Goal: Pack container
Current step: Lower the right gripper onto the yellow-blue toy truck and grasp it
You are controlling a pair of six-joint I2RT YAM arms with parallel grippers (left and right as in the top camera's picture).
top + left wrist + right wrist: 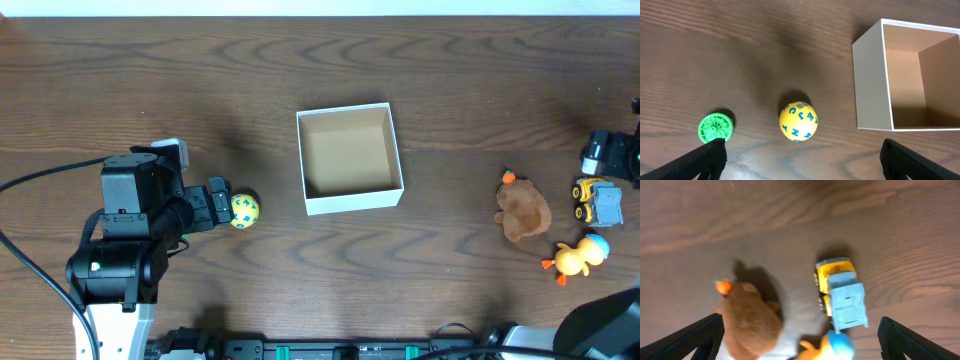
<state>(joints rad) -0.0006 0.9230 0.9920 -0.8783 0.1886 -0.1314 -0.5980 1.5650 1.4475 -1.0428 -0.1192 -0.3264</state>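
- The left hand (801, 161) is seen well above the surface (450, 80), fingers spread wide apart, and nothing is held.
- One yellow ball (798, 121) with blue letters is caught lying on the surface, well below those fingers; it is not being touched.
- One green ridged disc (716, 126) is spotted far below the left finger, well apart from the ball.
- The right hand (800, 345) is held over the toys at the right edge, fingers also set far apart, and nothing is gripped.
- Under it, one yellow truck (840, 297) with a grey-blue tipper is seen, with one brown plush toy (752, 320) beside it.
- One yellow duck (577, 257) with a blue cap is found near the plush and the truck.
- The container (355, 200), one only, is placed upright at the middle of the surface, white walls outside, brown card inside; it is set near the ball and well apart from the three toys on the right.
- The count is given as five toys in all, every one on the surface outside the container.
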